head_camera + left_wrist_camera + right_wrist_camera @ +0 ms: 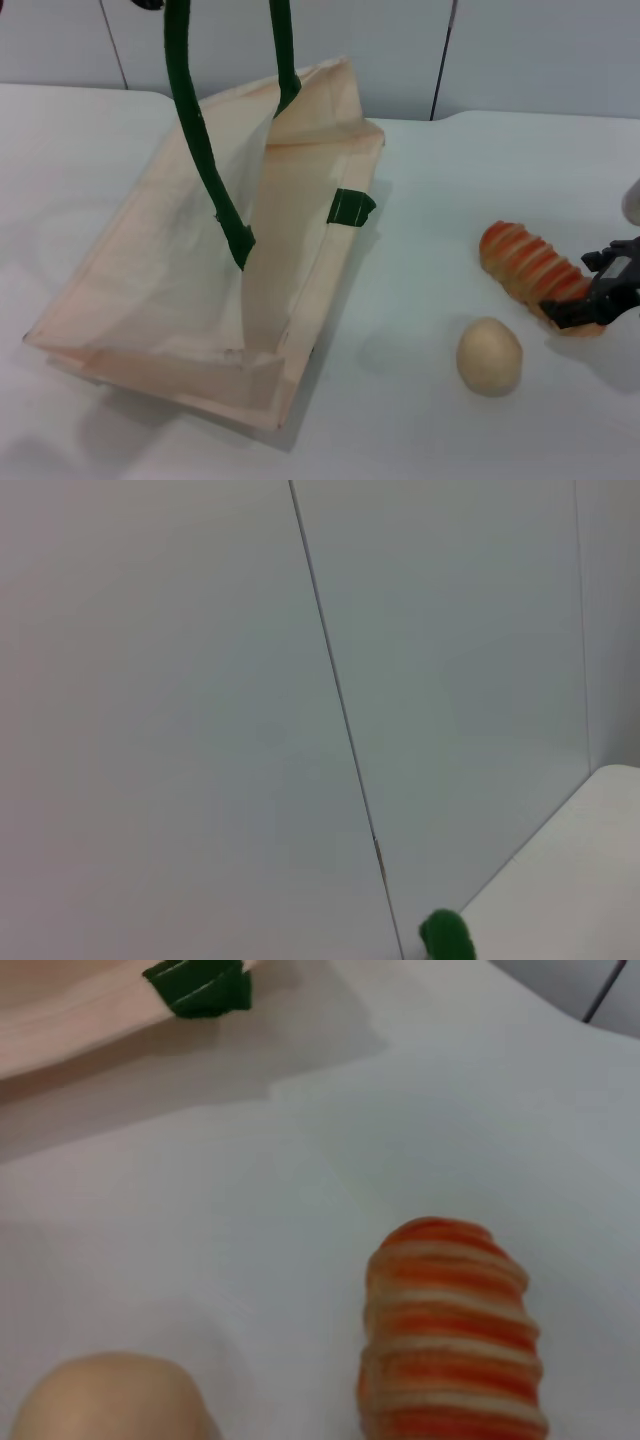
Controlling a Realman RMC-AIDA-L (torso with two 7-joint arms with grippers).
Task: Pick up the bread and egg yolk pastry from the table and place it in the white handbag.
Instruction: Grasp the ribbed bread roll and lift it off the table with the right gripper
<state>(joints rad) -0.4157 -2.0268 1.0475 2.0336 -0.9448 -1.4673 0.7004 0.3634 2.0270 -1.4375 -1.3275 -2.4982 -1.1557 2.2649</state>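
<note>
Egg yolk pastry beside bread.

striped bread beside round pastry, white handbag left

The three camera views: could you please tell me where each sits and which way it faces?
Head view: high, looking down at the white handbag, bread, egg yolk pastry; right gripper at the bread.
Left wrist view: raised, facing the wall; green handle only.
Right wrist view: low over bread, pastry, shared with head.
</note>
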